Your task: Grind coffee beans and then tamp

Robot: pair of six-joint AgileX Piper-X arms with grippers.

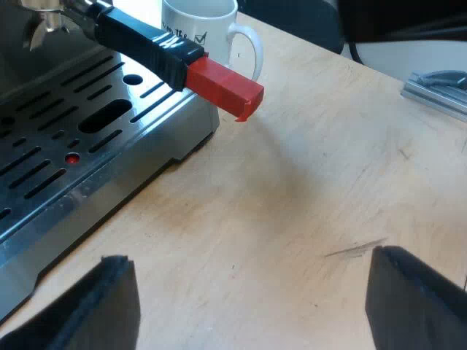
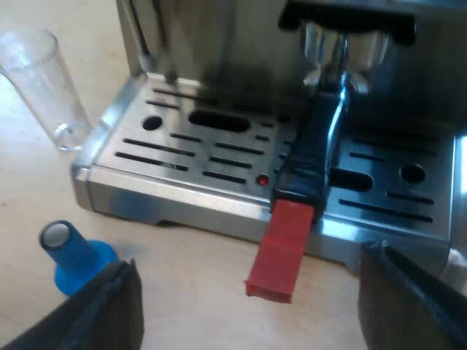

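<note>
Where pale scratched wood counter carries steel espresso machine, you see holder locked in its front, long black handle pointing outward over slotted tray, red block end overhanging counter. Blue tamper, clear measuring glass near machine. Left gripper, right gripper: jaws wide apart, empty.

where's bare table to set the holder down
Bare table runs from the drip tray's edge and the red handle end to the open left gripper. Crowded: tamper and measuring glass by the machine's corner, mug by the handle.
</note>
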